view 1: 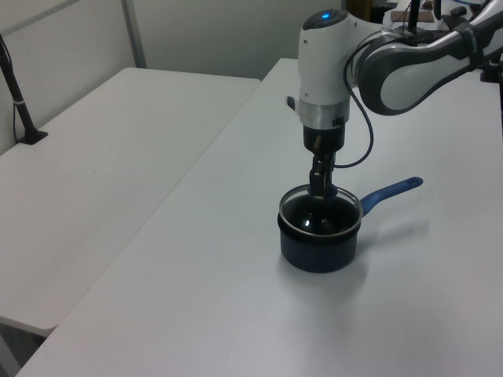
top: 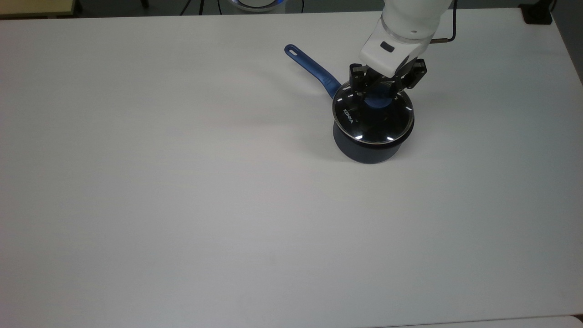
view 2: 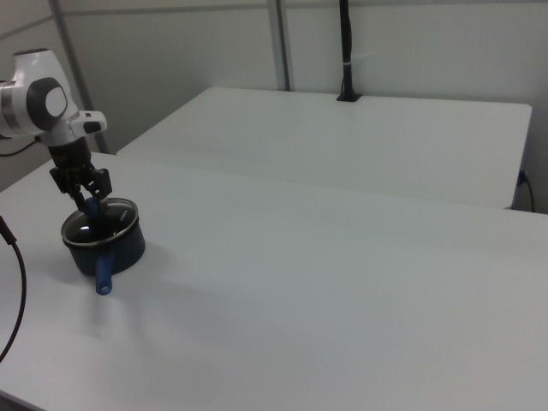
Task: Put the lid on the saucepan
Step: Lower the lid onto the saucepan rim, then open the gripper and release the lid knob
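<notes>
While I watch from the top view, the lid [top: 373, 116] sits flat on the saucepan [top: 371, 148], its metal rim matching the pot's rim all round. My gripper [top: 381, 96] stands over the centre with its jaws pinching the blue knob [top: 379, 101]. On the white table [top: 182, 205], the saucepan is near the far edge in the top view, towards the top view's right. Its long blue handle [top: 312, 69] points to the far left in the top view. From the left view, the arm [view 1: 330, 94] comes down vertically onto the lid.
</notes>
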Controlling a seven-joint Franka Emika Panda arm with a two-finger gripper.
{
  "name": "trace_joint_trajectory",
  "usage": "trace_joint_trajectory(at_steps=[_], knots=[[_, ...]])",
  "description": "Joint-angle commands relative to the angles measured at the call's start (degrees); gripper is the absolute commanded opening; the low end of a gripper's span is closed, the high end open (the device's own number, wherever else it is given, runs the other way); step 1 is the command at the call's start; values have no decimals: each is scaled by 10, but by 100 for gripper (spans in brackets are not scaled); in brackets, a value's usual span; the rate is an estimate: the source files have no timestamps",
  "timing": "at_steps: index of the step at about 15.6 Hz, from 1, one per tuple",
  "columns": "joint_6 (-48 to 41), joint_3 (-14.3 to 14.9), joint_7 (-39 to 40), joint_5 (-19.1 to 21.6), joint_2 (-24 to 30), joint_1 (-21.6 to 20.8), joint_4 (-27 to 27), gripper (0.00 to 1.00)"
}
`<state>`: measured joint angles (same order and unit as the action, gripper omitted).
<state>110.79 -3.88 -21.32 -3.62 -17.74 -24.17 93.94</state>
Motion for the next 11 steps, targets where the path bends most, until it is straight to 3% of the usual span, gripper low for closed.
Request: trace_joint_trajectory(at_steps=[1,3,11], knots=[[9,-3,-14,3,1,-2,4,65],[9,-3,-14,2,1,-1,4,100],[-23,5,-9,-2,47,12,-1,100]])
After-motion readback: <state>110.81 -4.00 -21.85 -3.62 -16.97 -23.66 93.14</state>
